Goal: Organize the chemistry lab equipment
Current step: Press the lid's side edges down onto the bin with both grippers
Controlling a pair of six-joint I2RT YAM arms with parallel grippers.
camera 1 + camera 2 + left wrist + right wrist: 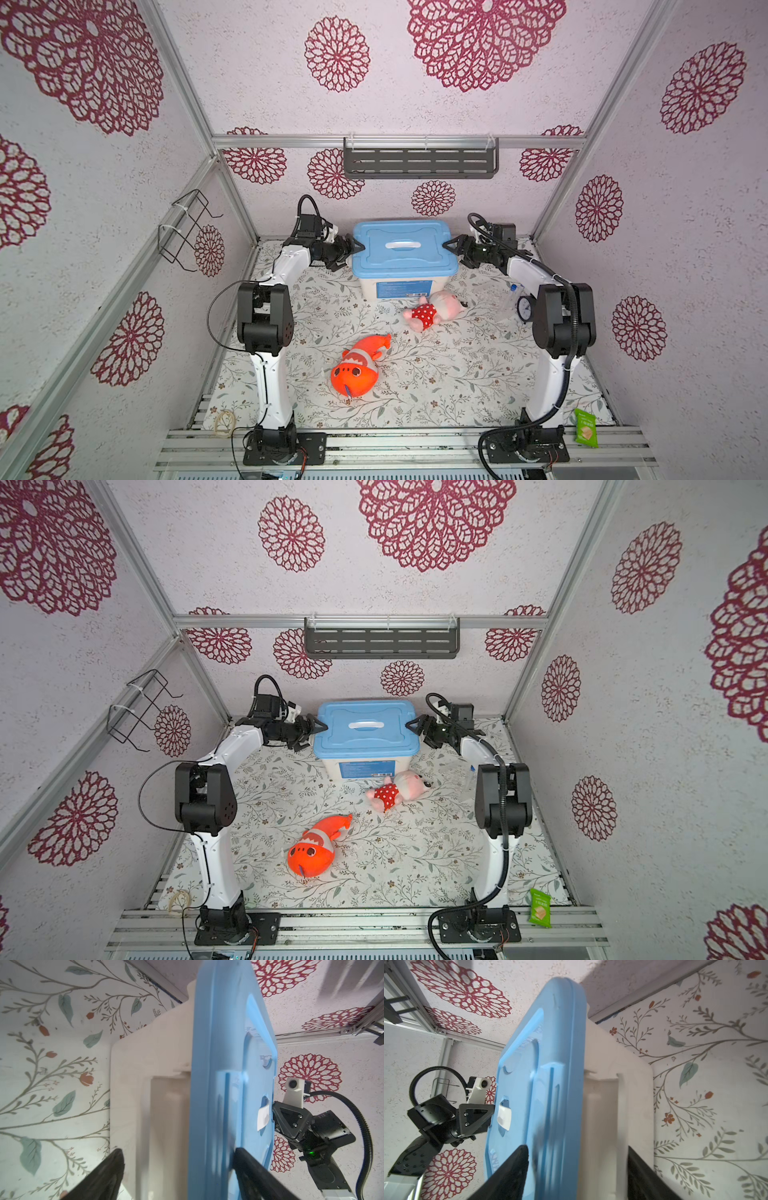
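A white storage box (399, 289) with a blue lid (374, 259) stands at the back middle of the table. My left gripper (358, 248) is at the lid's left end and my right gripper (448, 245) at its right end. In the left wrist view the left gripper (178, 1153) is open, one finger over the lid (218, 1043) and the other beside the box wall (133, 1076). The right gripper (577, 1149) is open and straddles the lid (550, 1043) in the same way. A clear blue-capped tube (512, 296) lies by the right arm. The rest of the lab equipment is hidden.
An orange plush fish (357, 370) lies mid-table with a thin blue item at its head. A pink doll (432, 311) lies just in front of the box. A small dark clock (524, 308) sits by the right elbow. A green packet (587, 428) and a beige ring (224, 423) lie near the front rail.
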